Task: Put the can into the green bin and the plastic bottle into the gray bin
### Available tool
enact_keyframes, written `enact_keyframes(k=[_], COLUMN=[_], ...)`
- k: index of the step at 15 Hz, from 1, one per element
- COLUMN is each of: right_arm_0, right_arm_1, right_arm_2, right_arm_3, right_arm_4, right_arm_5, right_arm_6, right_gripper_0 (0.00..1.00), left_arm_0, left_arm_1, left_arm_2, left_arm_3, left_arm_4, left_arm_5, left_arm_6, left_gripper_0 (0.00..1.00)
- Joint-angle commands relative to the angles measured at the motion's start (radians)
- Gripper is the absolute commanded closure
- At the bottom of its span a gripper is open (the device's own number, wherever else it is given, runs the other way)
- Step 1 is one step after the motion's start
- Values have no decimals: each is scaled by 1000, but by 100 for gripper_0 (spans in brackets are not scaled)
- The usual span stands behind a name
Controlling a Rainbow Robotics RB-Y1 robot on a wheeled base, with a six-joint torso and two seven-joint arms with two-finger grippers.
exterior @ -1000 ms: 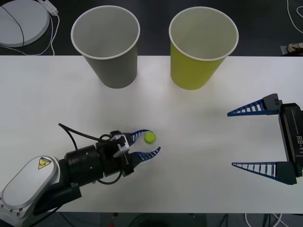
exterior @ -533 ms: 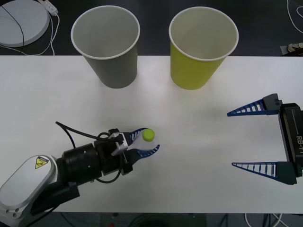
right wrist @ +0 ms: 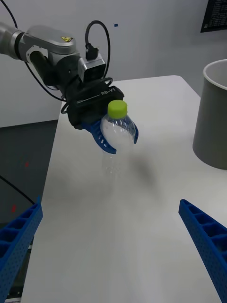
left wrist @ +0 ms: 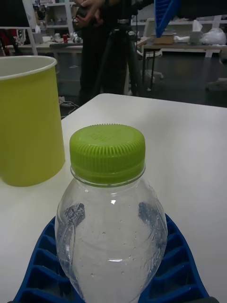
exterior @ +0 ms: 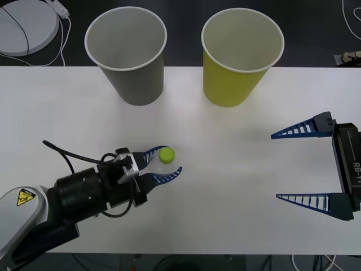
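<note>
My left gripper [exterior: 171, 159] is shut on the plastic bottle [exterior: 166, 154], a clear bottle with a lime-green cap, in the near-left part of the white table. In the right wrist view the bottle [right wrist: 116, 135] hangs upright, clear of the tabletop. In the left wrist view the blue fingers [left wrist: 177, 265] hug the bottle [left wrist: 111, 227] on both sides. The gray bin [exterior: 135, 84] stands at the back left and the green bin [exterior: 231, 84] at the back right, both upright. My right gripper [exterior: 275, 166] waits open at the right edge. The can is out of view.
A white round disc [exterior: 25, 25] with a cable lies beyond the table's back left corner. The gray bin's wall [right wrist: 213, 123] and the green bin [left wrist: 28, 128] show near the held bottle. Bare tabletop [exterior: 225, 169] lies between the two grippers.
My left gripper has carried the bottle a little to the left and higher. The right arm and both bins have stayed still.
</note>
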Motion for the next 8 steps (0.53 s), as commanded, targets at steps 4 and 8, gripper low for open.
enact_keyframes(k=[4, 8], right_arm_0=[0, 0], right_arm_1=[0, 0], right_arm_2=[0, 0], right_arm_3=[0, 0], right_arm_4=[0, 0], right_arm_5=[0, 0], right_arm_6=[0, 0], right_gripper_0=[0, 0], left_arm_0=[67, 137], left_arm_1=[70, 126], left_arm_2=[73, 180], left_arm_3=[-116, -220], left_arm_4=[-71, -137], left_arm_5=[0, -57], left_arm_6=[149, 335], left_gripper_0=[100, 100])
